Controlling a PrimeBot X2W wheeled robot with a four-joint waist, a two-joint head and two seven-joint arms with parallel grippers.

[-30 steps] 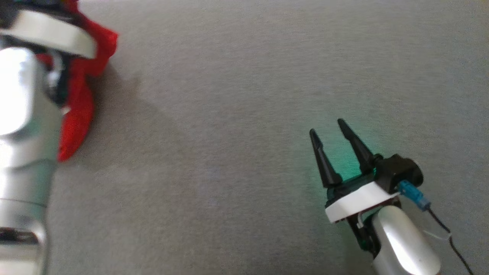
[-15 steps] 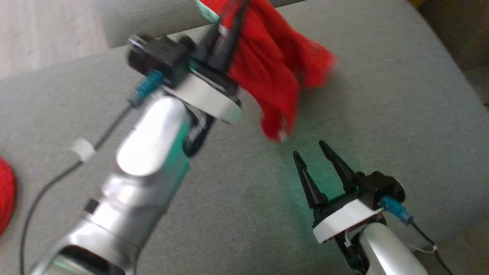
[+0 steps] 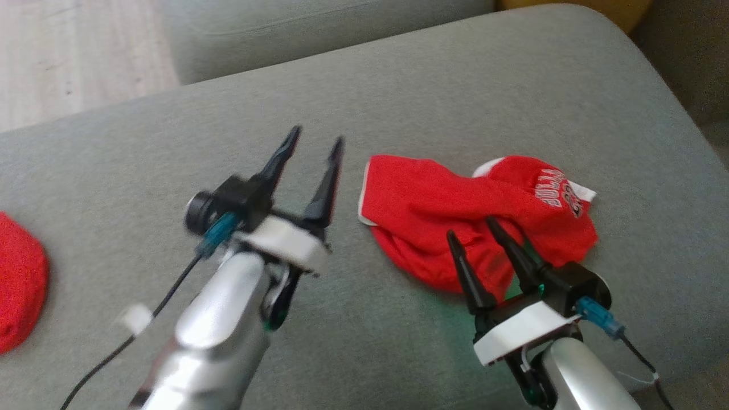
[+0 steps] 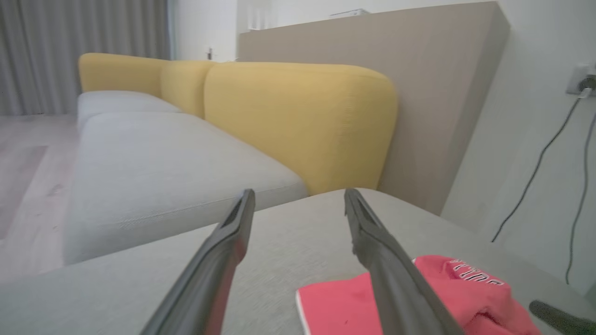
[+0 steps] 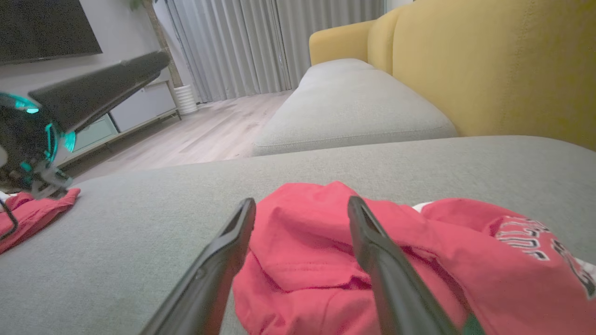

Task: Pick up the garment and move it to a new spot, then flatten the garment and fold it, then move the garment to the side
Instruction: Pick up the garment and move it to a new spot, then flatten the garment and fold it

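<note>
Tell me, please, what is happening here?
A two-armed robot works over a grey cushion. A red garment lies crumpled on it, not yet flattened or folded. The left gripper is open and empty, beside the garment. The right gripper, also open, points at its near edge. Another red cloth lies far left.

The head camera looks steeply down on a grey cushion (image 3: 433,85), with the left gripper (image 3: 317,135) and right gripper (image 3: 469,226) rising from its lower edge. The left wrist camera sits low over that cushion, facing along its fingers (image 4: 219,260) toward a yellow sofa back (image 4: 298,121). The right wrist camera (close enough to crowd the fabric) skims the same surface toward curtains (image 5: 260,46). All three share the red garment (image 3: 455,199), and the right wrist view catches the left gripper too.
</note>
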